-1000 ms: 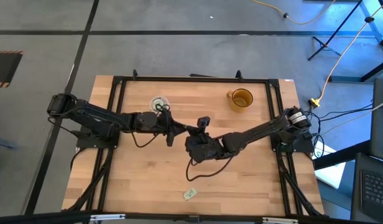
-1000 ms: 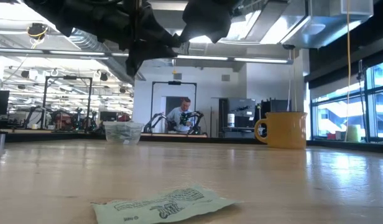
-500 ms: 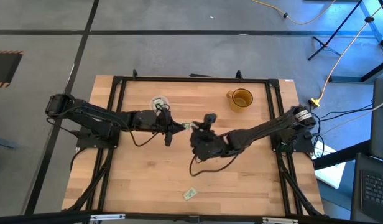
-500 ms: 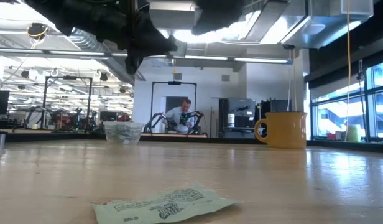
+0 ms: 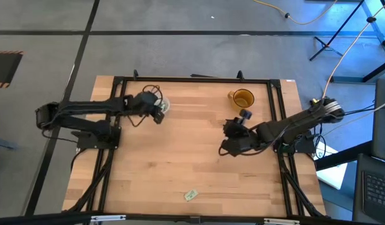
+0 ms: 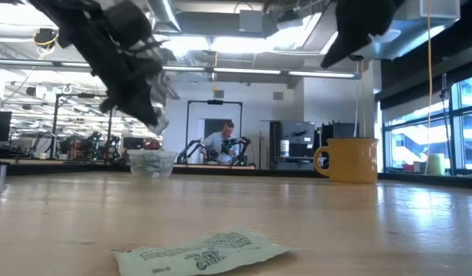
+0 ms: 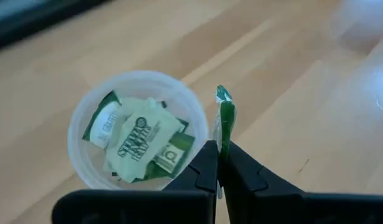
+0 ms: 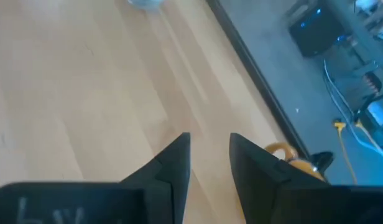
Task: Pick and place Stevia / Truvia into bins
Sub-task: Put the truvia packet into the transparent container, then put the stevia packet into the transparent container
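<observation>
My left gripper (image 5: 159, 112) (image 7: 220, 163) hangs just above the clear cup (image 5: 164, 104) (image 7: 137, 134) near the table's far-left part, shut on a green sachet (image 7: 225, 121). The cup stands on its base (image 6: 152, 162) and holds several green-and-white sachets. My right gripper (image 5: 227, 130) (image 8: 210, 155) is open and empty, raised over the table's right half near the amber mug (image 5: 242, 99) (image 6: 347, 159). One more sachet (image 5: 191, 195) (image 6: 201, 251) lies flat by the near edge. My left gripper pinches the green sachet between its two fingertips by one end (image 7: 223, 146). The sachet shows edge-on and sticks out past the fingers. It is lifted clear, beside the rim of the clear cup. The fingers (image 6: 148, 115) slant down from the table's left.
A black frame (image 5: 192, 79) runs along the table's far edge and sides. Bare wood lies between the cup, the mug and the loose sachet. In the room beyond, a person (image 6: 224, 142) sits far off.
The two grippers stood close together at the table's middle. My left gripper has drawn back toward the far-left with the sachet and now hangs over the clear cup. My right gripper has pulled away toward the right edge, ending near the mug.
</observation>
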